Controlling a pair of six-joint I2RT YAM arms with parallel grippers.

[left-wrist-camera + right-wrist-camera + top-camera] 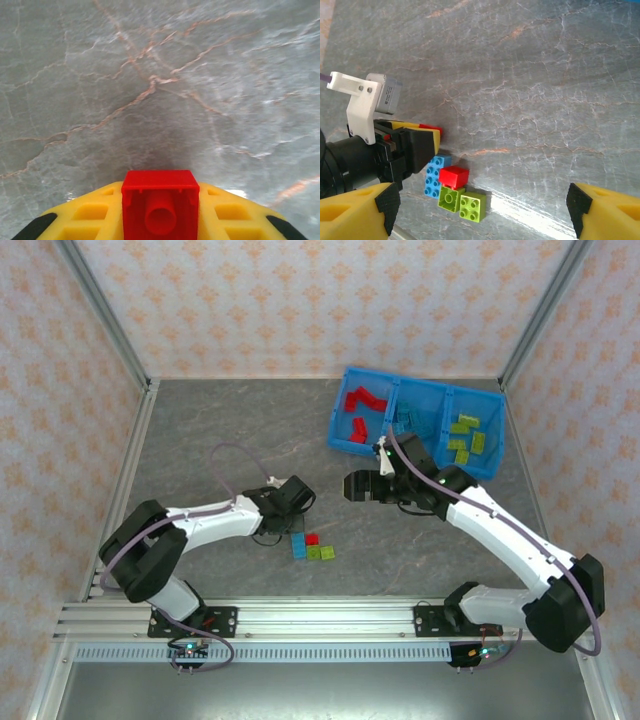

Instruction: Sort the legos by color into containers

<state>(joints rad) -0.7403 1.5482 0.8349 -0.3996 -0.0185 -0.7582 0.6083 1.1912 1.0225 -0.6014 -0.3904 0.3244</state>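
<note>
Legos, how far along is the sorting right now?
Mostly done. The bin holds sorted red bricks in its left compartment, sorted blue bricks in the middle and sorted green bricks on the right. In hand: the left gripper is shut on one red brick. Left on the table: a loose blue brick, a loose red brick and two loose green bricks. The right gripper is open and empty.
</note>
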